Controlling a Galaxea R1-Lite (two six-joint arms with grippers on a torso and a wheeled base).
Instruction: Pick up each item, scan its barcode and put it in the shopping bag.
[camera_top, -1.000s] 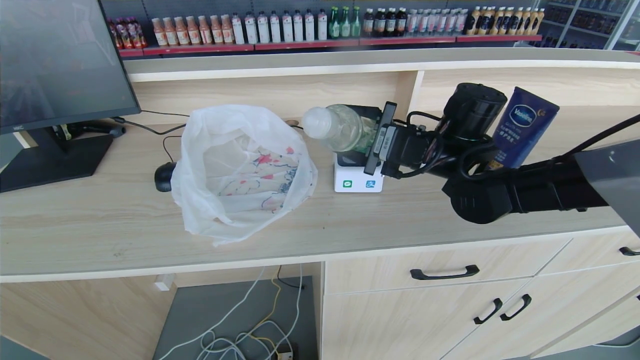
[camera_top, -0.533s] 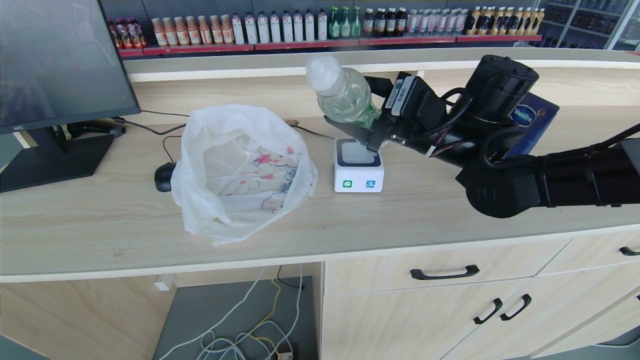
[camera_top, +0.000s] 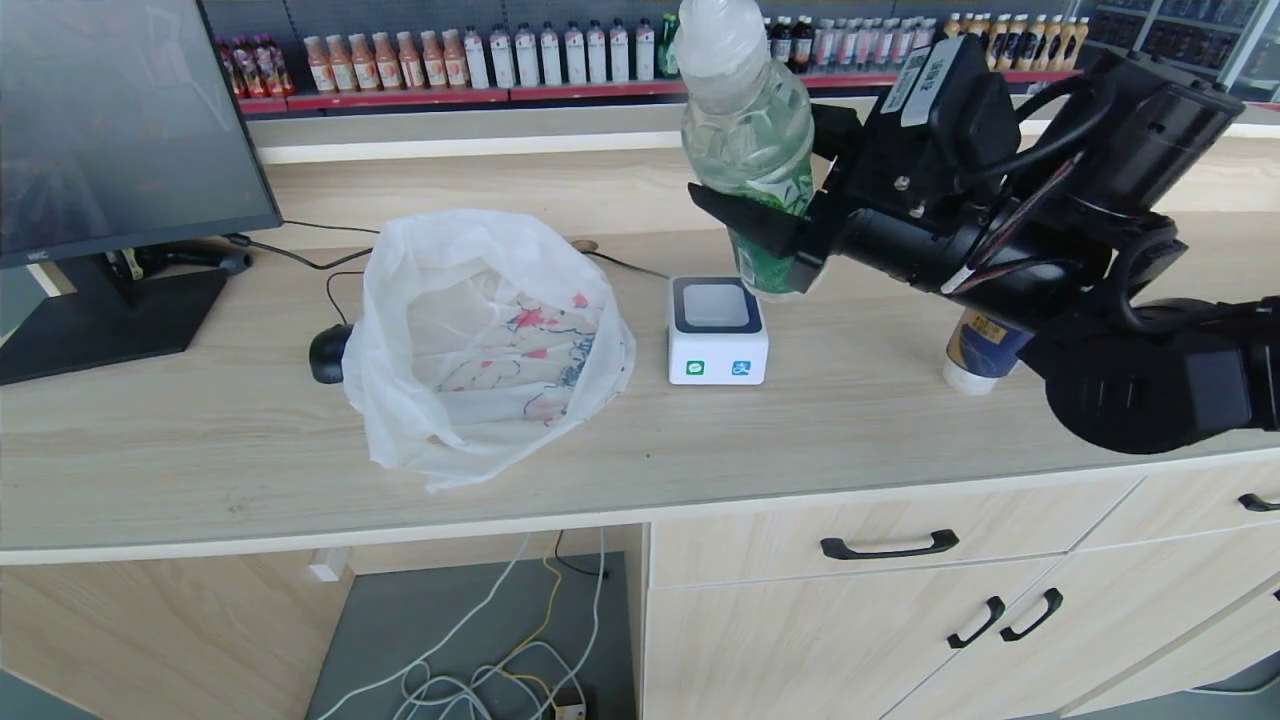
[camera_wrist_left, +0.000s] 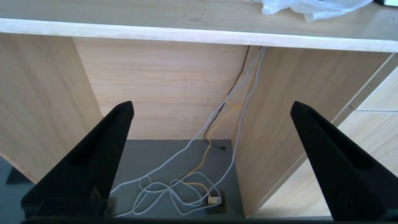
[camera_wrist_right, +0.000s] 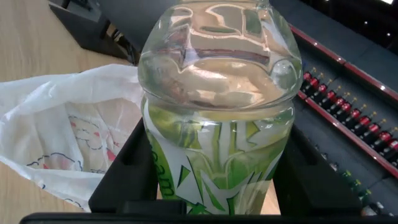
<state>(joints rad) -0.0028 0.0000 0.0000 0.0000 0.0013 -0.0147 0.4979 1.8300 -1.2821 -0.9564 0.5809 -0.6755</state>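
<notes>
1. Drink bottle (camera_top: 750, 150): clear plastic, green label, pale liquid. It is upright with the cap up, held in the air over the counter (camera_top: 850, 420). It sits just past the scanner (camera_top: 718, 330) toward its 1 o'clock, not touching it.
2. Right gripper (camera_top: 782, 195) is clamped around the bottle's labelled middle, one finger on each side.
3. Left gripper (camera_wrist_left: 211, 149) is spread wide with nothing in it. It hangs low in front of the counter, facing the cables (camera_wrist_left: 186, 186) underneath.
4. Shopping bag (camera_top: 400, 300): white film, at the scanner's 9 o'clock, mouth open and slumped. I cannot tell whether anything is inside; the printed film confuses it.
5. Lotion tube (camera_top: 975, 350): blue, standing on its pale cap at the scanner's 3 o'clock, partly behind the right arm.
6. Progress, my judgement: the bottle is picked up and at the scanner. Whether it has been scanned I cannot tell, and it is not yet bagged. The tube sits untouched, so pick-up, scan and bagging are all left for it.
7. Count: one bottle, one tube, one bag, one scanner.
</notes>
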